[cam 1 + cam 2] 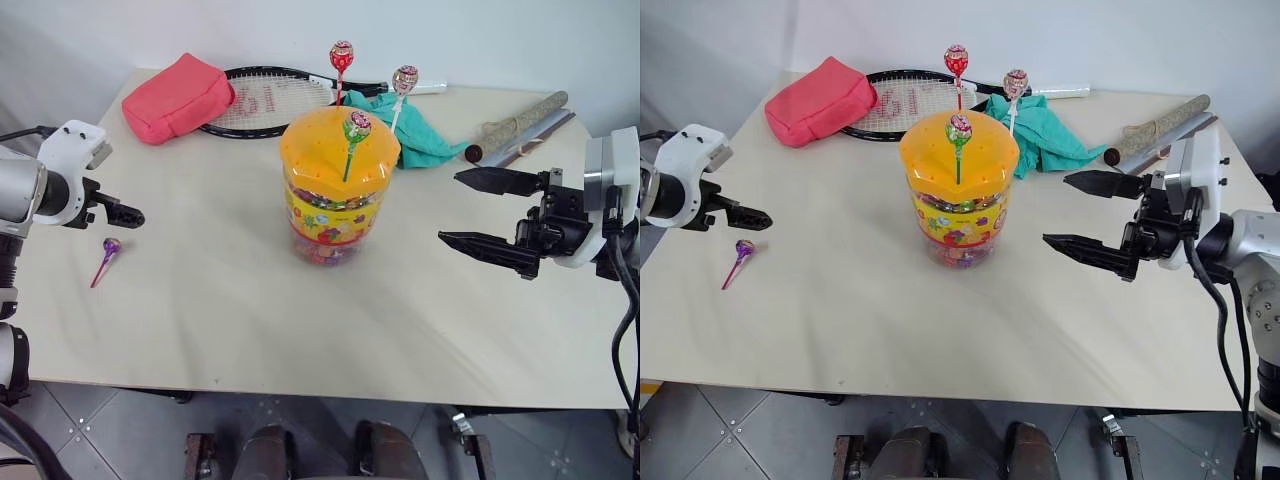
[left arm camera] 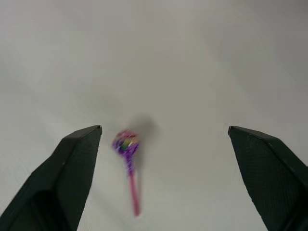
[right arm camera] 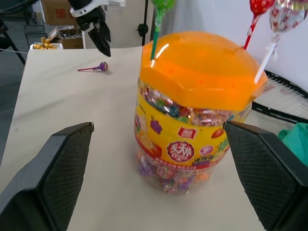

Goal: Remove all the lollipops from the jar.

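jar: stood mid-counter
lollipops in lid: three, upright
loose lollipop: lay on counter, far left of jar
racket, pouch: far left, behind jar
cloth, rolled mat: far right

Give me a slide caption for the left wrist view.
Open left gripper above the purple lollipop lying on the table.
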### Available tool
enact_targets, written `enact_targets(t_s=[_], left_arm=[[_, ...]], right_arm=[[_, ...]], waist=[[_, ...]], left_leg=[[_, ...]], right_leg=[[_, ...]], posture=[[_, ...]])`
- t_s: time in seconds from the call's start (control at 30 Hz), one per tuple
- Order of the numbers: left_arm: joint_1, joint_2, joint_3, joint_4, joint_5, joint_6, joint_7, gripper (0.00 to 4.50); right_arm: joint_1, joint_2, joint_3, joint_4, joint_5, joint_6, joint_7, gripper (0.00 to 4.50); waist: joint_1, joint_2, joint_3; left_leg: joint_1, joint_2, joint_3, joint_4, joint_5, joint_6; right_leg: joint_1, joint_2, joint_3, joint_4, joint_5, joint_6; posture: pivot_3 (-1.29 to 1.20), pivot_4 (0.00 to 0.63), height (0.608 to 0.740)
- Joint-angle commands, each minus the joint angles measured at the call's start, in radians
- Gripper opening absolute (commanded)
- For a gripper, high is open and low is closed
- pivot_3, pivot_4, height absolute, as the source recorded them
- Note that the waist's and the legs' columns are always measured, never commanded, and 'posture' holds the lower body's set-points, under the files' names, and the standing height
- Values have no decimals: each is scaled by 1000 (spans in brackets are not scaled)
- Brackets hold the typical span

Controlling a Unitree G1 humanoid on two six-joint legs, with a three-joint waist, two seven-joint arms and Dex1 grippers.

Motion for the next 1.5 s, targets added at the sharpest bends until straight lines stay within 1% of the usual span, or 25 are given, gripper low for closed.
enact_targets(t_s=[0.03,0.23,0.27,0.3,0.33,0.4,0.47,0.6,0.77,0.93,1.1,1.23,1.47,1.5], left_arm=[[-15,0,86,-54,-62,-113,-72,4476],[15,-98,243,-81,-151,-338,-102,4476],[33,-118,283,-98,-181,-377,-112,4476],[61,-166,358,-120,-240,-469,-136,4476],[85,-194,402,-134,-284,-517,-168,4476],[120,-229,454,-146,-334,-587,-213,4476],[136,-249,476,-135,-364,-639,-247,4476],[154,-326,543,-99,-499,-808,-453,4476],[176,-338,554,-60,-561,-859,-589,4476],[225,-316,552,-34,-564,-900,-672,4476],[287,-299,587,-47,-575,-915,-655,4476],[343,-289,626,-68,-588,-924,-640,4476],[424,-285,681,-143,-624,-917,-589,4476],[432,-285,689,-150,-629,-917,-582,4492]], right_arm=[[-34,-7,-23,-45,36,15,-25,4500],[-33,-5,-31,-59,46,24,-39,4500],[-31,-5,-33,-63,49,26,-42,4500],[-28,-2,-36,-73,56,30,-50,4500],[-25,2,-39,-83,64,33,-59,4500],[-21,6,-42,-95,71,37,-70,4500],[-16,6,-46,-101,74,38,-76,4500],[-20,16,-41,-111,86,41,-103,4500],[-60,61,7,-121,99,54,-155,4500],[-151,143,120,-93,33,40,-206,4500],[-268,219,216,-12,-22,45,-209,4500],[-356,281,288,57,-61,41,-173,4500],[-455,354,361,174,-140,15,-108,4500],[-470,365,372,191,-153,14,-103,4328]], waist=[[1,0,0],[1,0,0],[0,0,0],[-1,0,0],[-1,0,0],[-1,0,0],[-1,0,0],[-1,0,0],[-3,0,0],[-12,0,0],[-26,0,0],[-32,0,0],[-37,0,0],[-38,0,0]], left_leg=[[0,0,0,0,0,0],[0,0,0,1,0,0],[0,0,0,1,0,0],[0,0,0,1,0,0],[0,0,1,1,0,0],[0,0,1,1,0,0],[0,0,1,1,0,0],[0,0,2,2,0,0],[0,0,2,2,0,0],[1,0,2,2,0,0],[0,0,1,1,0,0],[1,0,1,1,0,0],[1,0,0,1,0,0],[1,0,-1,1,0,0]], right_leg=[[0,0,0,0,0,0],[0,0,0,0,0,0],[0,0,0,1,0,0],[0,0,0,1,0,0],[0,0,0,1,0,0],[-1,0,0,1,0,0],[-1,0,0,1,0,0],[-1,0,1,1,0,0],[-1,0,1,1,0,0],[-1,0,1,2,0,0],[-1,0,1,2,0,0],[-1,0,1,2,0,0],[-1,0,0,3,0,0],[-1,0,0,3,0,0]], posture=[[0,150,740],[0,150,740],[0,150,740],[0,150,740],[0,150,740],[0,150,740],[0,150,740],[0,150,740],[0,150,740],[0,150,740],[0,150,740],[0,150,740],[0,150,740],[0,150,740]])
